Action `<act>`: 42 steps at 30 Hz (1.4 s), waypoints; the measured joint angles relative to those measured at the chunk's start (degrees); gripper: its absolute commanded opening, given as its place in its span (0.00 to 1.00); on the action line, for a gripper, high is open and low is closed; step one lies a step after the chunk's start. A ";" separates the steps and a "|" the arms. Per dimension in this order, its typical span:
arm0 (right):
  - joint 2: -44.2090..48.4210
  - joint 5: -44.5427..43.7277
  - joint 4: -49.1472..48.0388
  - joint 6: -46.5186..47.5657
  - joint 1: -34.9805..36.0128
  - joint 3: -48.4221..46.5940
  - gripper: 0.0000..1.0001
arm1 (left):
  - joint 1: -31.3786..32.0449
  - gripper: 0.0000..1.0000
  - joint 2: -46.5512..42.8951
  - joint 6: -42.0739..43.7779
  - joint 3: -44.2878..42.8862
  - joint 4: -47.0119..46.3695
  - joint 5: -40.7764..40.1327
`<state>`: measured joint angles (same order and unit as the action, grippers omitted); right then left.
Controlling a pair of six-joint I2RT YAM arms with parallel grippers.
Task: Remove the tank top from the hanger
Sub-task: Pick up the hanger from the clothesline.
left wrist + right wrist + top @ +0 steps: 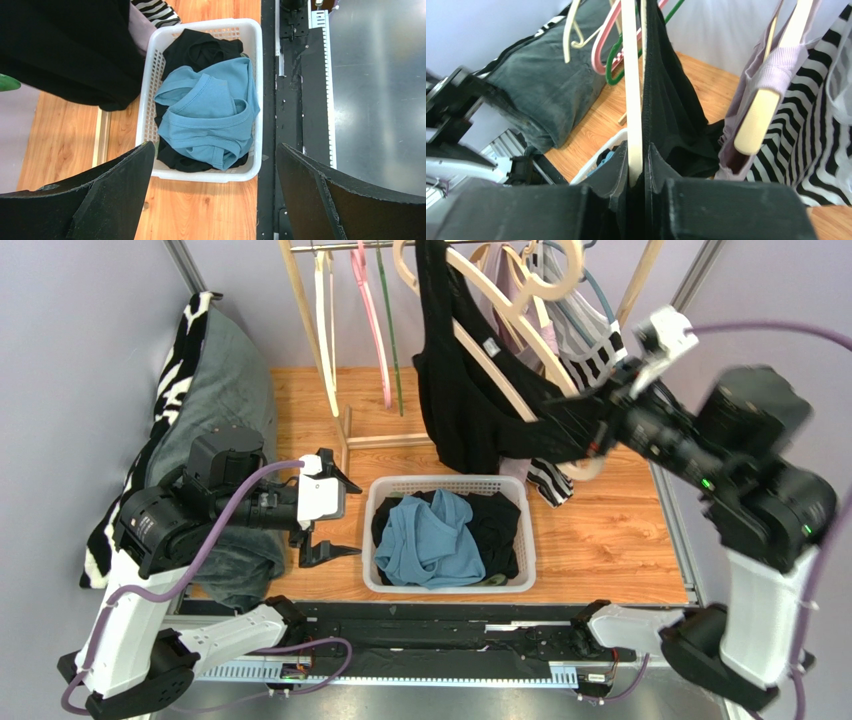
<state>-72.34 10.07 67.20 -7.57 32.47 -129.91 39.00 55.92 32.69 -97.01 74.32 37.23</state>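
A laundry basket (450, 481) sits near centre on the table (610, 540), with a t-shirt (430, 540) on top of other garments in it. Behind it the tank top (455, 390) hangs on a hanger (631, 100) held by the right gripper. Empty hangers (370, 320) hang to its left and more hung garments (590, 340) to its right. A cushion (215, 380) stands at the left edge.

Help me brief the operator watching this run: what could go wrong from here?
The right gripper is shut on the hanger with the black tank top pressed alongside; fabric may get pinched.
The striped garment and lilac top hang close, so a pull could drag them.
The left gripper is open and apart, so the top could drop outside the basket.
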 measured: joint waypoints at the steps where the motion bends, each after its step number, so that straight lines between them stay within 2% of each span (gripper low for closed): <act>1: 2.01 0.37 -0.96 0.22 0.00 1.99 0.00 | -0.09 0.99 -0.07 0.02 0.00 0.00 0.00; 6: 12.26 0.74 -2.10 1.92 0.00 13.64 0.00 | -0.42 0.99 -0.61 0.00 0.26 -0.02 0.04; 12: 15.04 0.74 -5.42 2.91 0.00 19.37 0.00 | -0.90 0.99 -0.72 0.00 0.42 -0.02 0.11; 16: 16.15 3.63 -14.80 2.43 -0.02 19.02 0.00 | -1.84 0.99 -0.66 -0.33 0.61 -0.04 0.68; 22: 15.06 10.75 -26.97 0.66 -0.02 8.52 0.00 | -2.71 0.99 -0.72 -0.46 0.68 -0.07 1.14; 25: 15.61 13.25 -29.49 0.55 -0.02 5.60 0.00 | -3.10 0.99 -1.05 -0.46 1.09 -0.22 1.38; 31: 18.51 13.14 -27.63 3.26 0.00 9.27 0.00 | -3.56 0.99 -1.29 -0.48 1.46 -0.31 1.99; 36: 19.02 9.97 -21.66 5.79 0.00 15.17 0.00 | -3.91 0.99 -1.29 -0.66 1.49 -0.35 2.84; 42: 16.90 6.78 -17.31 9.25 0.00 14.29 0.00 | -4.20 0.99 -1.29 -0.70 1.49 -0.37 3.26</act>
<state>-55.44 16.84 49.89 1.67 32.47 -115.61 34.81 54.63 31.99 -95.53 73.95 40.49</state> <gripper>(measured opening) 0.107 0.992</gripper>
